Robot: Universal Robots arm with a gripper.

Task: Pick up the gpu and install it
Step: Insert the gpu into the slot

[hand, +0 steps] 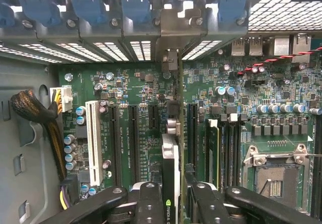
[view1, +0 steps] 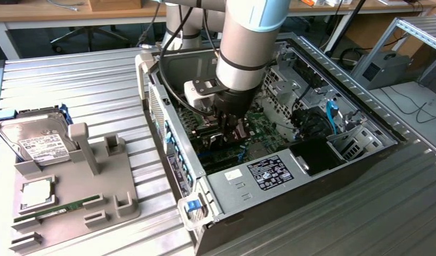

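My end effector (view1: pixel 231 127) is deep inside the open computer case (view1: pixel 332 176), which sits on the metal worktop (view1: pixel 75 90) near its middle. My two fingers (hand: pixel 151 204) are squeezed in on the gpu (hand: pixel 170 178), and I hold it by its top edge. I see the card edge-on between my fingers, standing up straight over the green motherboard (hand: pixel 141 93). It hangs right below my end effector, lined up with one of the long black slots (hand: pixel 192 133), or maybe already touching it; I cannot tell which. Its silver metal end (hand: pixel 173 38) points toward the row of blue clips (hand: pixel 136 2) at the back wall of the case. I think the gpu is stiff and quite light, but easy to break. The thin board could crack if it is bent, and the little parts on it could snap off. Holding it by the top edge feels like the best place, away from the fan and the small parts. Over by the worktop's edge at the exterior view's left, a grey holder (view1: pixel 79 208) carries a hard drive (view1: pixel 37 138) and a long thin memory stick (view1: pixel 58 209).
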